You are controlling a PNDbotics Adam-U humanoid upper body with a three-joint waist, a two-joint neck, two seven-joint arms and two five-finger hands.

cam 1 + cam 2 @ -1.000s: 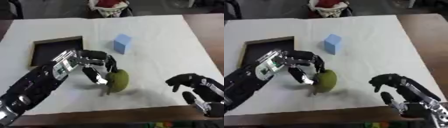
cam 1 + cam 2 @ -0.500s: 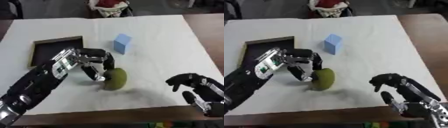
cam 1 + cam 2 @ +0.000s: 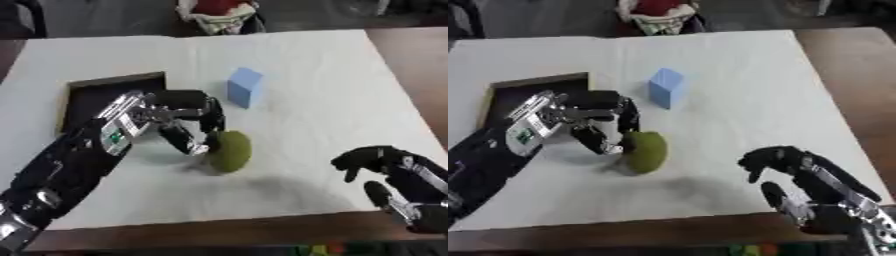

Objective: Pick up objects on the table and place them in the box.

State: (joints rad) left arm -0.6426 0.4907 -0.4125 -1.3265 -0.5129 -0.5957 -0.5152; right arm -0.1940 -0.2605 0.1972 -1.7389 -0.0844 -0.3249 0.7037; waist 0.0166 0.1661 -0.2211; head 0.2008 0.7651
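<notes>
Near the middle of the white-covered table (image 3: 350,85), a little toward seven o'clock from centre, lies a rounded olive-green object (image 3: 229,151), its upper end tipped toward twelve o'clock. The left hand (image 3: 179,117) comes in from the eight o'clock corner on a black arm with silver joints, and its fingers (image 3: 213,116) curl down over the green object's nine o'clock side while the thumb (image 3: 185,142) reaches in beneath them, so the object sits pinched at its edge between the two; whether it rests on the cloth or is raised off it I cannot tell, though a soft shadow spreads just below it toward six o'clock. At ten o'clock from the green object, a dark, shallow box (image 3: 87,95) with a brown rim sits on the cloth, its interior black, and the left forearm crosses its lower corner. At one o'clock from the green object, apart from it and from the hand, stands a light blue cube (image 3: 244,87), upright on the cloth, one corner turned toward the camera. The right hand (image 3: 785,165) shows at the four o'clock corner, well apart from every object, hanging near the table's front edge with its dark fingers bent inward and nothing between them. Beyond the table's far edge at twelve o'clock there is something red and white (image 3: 217,11), too blurred to make out.
</notes>
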